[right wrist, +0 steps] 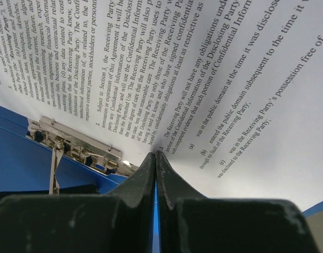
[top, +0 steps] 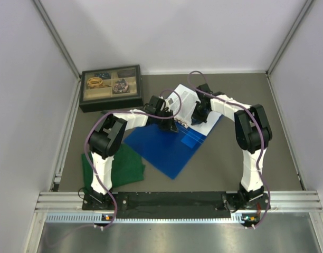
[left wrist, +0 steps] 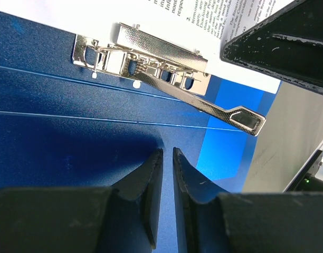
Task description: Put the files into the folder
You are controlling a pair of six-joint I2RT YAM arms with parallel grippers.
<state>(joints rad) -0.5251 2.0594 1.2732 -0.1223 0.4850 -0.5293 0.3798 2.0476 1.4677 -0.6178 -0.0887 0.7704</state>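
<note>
The blue folder [top: 169, 147] lies open on the table. Its metal ring clip [left wrist: 151, 52] has its lever [left wrist: 240, 118] swung out. The files [top: 189, 101], white sheets printed with black text, lie over the folder's far half by the clip and curve upward. My right gripper [top: 197, 115] is shut on the near edge of the files [right wrist: 214, 79], its tips [right wrist: 156, 154] right beside the clip [right wrist: 77, 145]. My left gripper [top: 171, 125] hovers over the bare blue folder [left wrist: 72, 121] just short of the clip, its jaws [left wrist: 168, 152] all but closed and empty.
A black box [top: 111, 88] with compartments of small items stands at the back left. A green folded cloth [top: 116, 166] lies at the front left, next to the left arm's base. Grey walls close in the table on three sides.
</note>
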